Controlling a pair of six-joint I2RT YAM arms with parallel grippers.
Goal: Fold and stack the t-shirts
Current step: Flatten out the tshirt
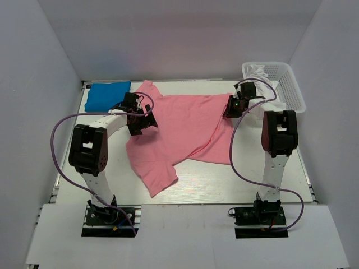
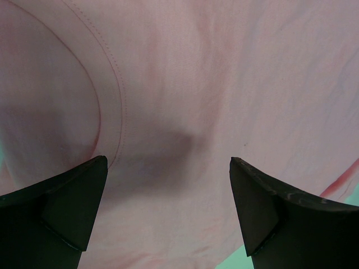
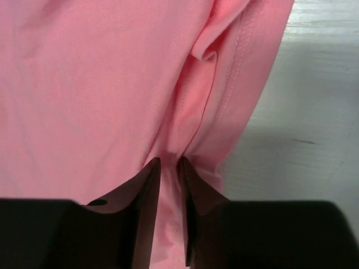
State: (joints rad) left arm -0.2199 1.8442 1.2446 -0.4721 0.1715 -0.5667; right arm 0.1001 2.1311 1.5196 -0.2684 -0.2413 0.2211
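Note:
A pink t-shirt [image 1: 182, 126] lies spread and partly folded across the middle of the table. My left gripper [image 1: 140, 120] is open above the shirt's left part, near the collar seam [image 2: 115, 84]; its two black fingers [image 2: 67, 207] stand wide apart with pink cloth [image 2: 185, 140] below them. My right gripper [image 1: 233, 106] is shut on the shirt's right edge; the fingers [image 3: 148, 190] pinch a fold of pink cloth [image 3: 171, 168] beside a hem [image 3: 233, 84]. A folded blue t-shirt [image 1: 106, 95] lies at the back left.
A white plastic basket [image 1: 280, 84] with white cloth inside stands at the back right. White walls enclose the table on three sides. Purple cables loop from both arms over the table.

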